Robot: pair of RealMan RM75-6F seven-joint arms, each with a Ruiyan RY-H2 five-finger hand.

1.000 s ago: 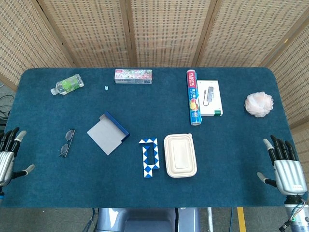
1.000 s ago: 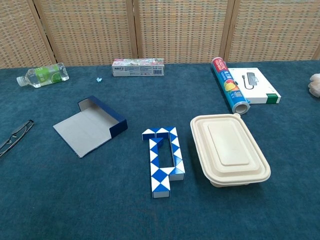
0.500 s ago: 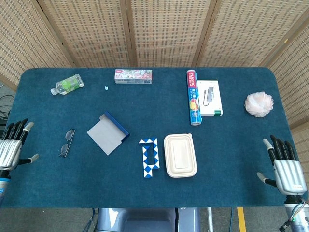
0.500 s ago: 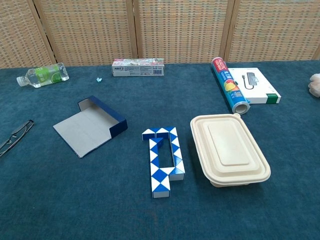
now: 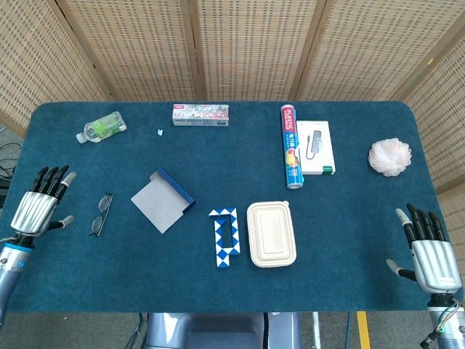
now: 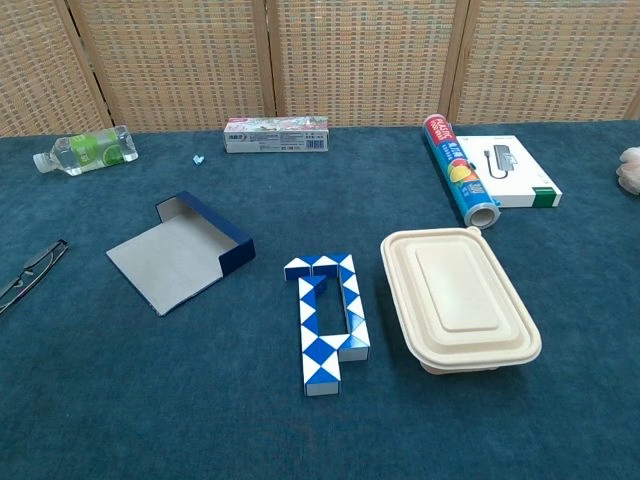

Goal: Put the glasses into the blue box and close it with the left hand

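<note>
The worktop [image 5: 218, 283] wears a matt teal carpet-like cloth with a short, rough pile. The blue box [image 5: 163, 201] looks like matt cardboard, grey inside. At its nine o'clock the glasses [image 5: 100, 214] have thin dark wire-like frames. The lidded container [image 5: 272, 234] is matt cream, smooth, like pulp or plastic. The bottle [image 5: 101, 126] at eleven o'clock is clear glossy plastic. Both hands have ribbed silvery metal backs; the left hand [image 5: 40, 206] has black fingers [image 5: 49, 177].
</note>
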